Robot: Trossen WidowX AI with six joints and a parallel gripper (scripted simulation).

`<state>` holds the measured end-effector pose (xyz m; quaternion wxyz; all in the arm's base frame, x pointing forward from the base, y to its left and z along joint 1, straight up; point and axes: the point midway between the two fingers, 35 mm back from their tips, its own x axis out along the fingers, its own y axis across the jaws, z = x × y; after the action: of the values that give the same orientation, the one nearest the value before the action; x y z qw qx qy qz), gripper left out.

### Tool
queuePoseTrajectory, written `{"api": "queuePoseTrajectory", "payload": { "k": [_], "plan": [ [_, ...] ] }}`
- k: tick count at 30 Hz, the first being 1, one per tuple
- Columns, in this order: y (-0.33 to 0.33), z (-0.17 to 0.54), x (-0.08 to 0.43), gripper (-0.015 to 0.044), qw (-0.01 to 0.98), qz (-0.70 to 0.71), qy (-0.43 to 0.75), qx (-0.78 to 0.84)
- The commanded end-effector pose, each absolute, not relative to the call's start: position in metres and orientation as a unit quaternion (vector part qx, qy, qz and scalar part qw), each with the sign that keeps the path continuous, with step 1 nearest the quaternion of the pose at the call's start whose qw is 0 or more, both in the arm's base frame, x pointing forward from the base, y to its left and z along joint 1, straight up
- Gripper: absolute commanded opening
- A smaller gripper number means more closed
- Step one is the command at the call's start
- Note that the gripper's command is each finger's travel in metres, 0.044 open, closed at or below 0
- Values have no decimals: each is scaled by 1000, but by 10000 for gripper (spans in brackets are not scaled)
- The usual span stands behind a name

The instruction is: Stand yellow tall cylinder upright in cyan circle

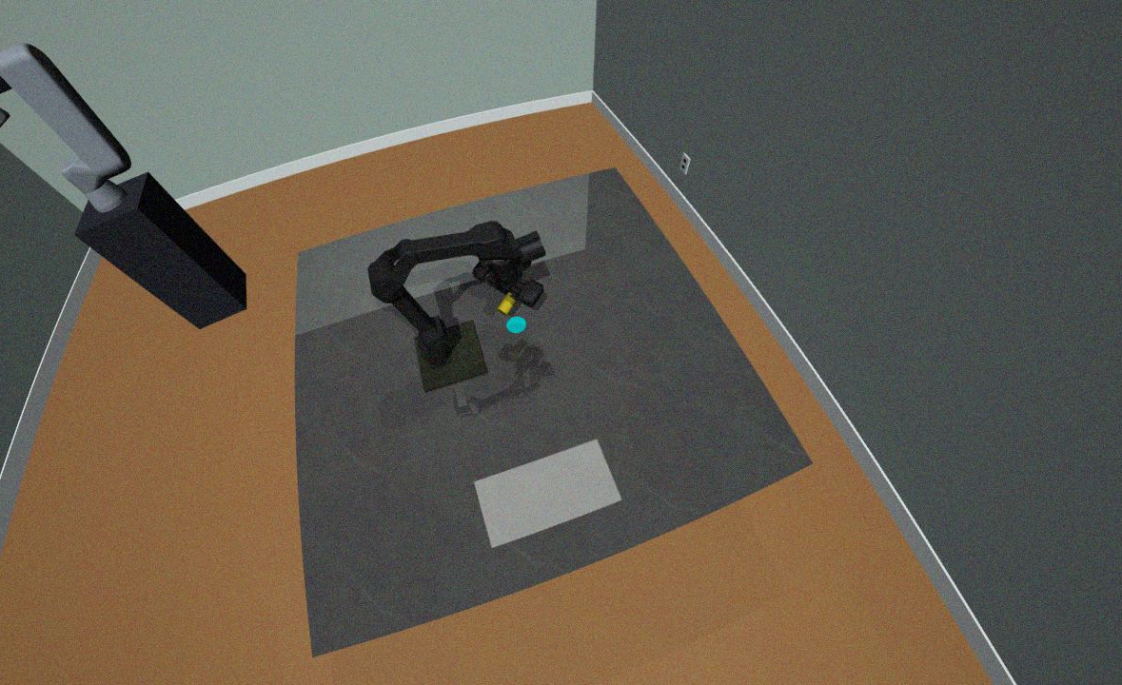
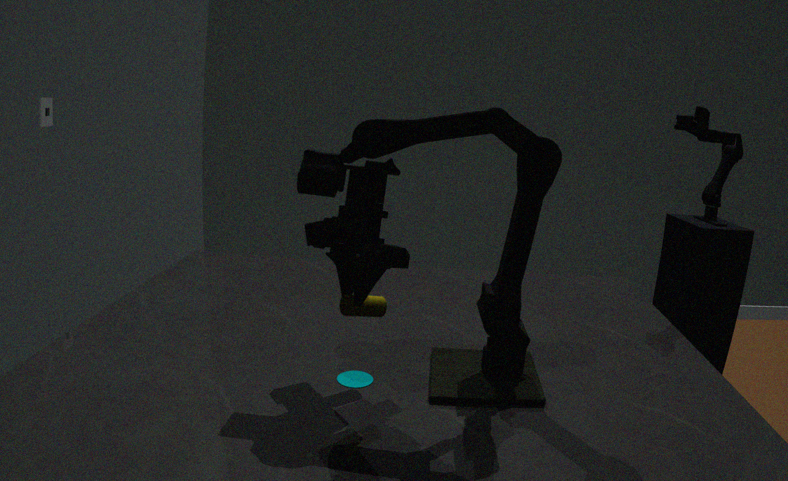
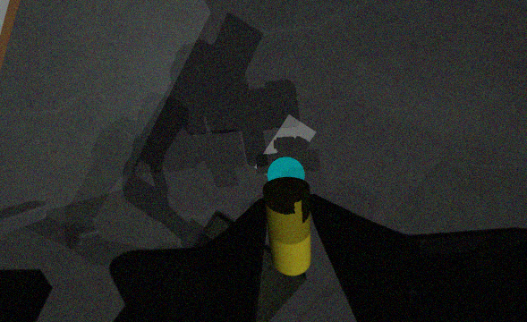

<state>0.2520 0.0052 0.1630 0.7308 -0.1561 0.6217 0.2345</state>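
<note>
My gripper [image 1: 511, 297] [image 2: 357, 300] [image 3: 286, 202] points down and is shut on the yellow cylinder [image 1: 505, 303] [image 2: 374, 305] [image 3: 292, 256]. In the exterior view the cylinder is held in the air on its side, nearly level, with its longer free part on the arm base's side. In the wrist view it lies lengthwise between the two dark fingers, its far end in shadow. The cyan circle [image 1: 516, 324] [image 2: 354, 379] [image 3: 285, 166] is flat on the dark surface, well below the gripper. In the wrist view the cylinder's far end covers the circle's near edge.
The arm's square base plate [image 1: 462, 375] [image 2: 453, 373] stands beside the circle on the dark glossy surface [image 1: 675, 442]. A pale rectangle [image 1: 547, 494] [image 3: 304, 130] shows on that surface. Another arm [image 1: 62, 110] [image 2: 726, 161] stands farther off on a dark pedestal [image 1: 164, 255] [image 2: 698, 274].
</note>
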Motion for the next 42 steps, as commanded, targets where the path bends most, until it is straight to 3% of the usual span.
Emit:
{"api": "queuePoseTrajectory", "payload": {
  "k": [1,42],
  "plan": [
    [5,160,252,105,737,235,617,-143],
    [3,149,262,105,810,257,525,-58]
  ]
}}
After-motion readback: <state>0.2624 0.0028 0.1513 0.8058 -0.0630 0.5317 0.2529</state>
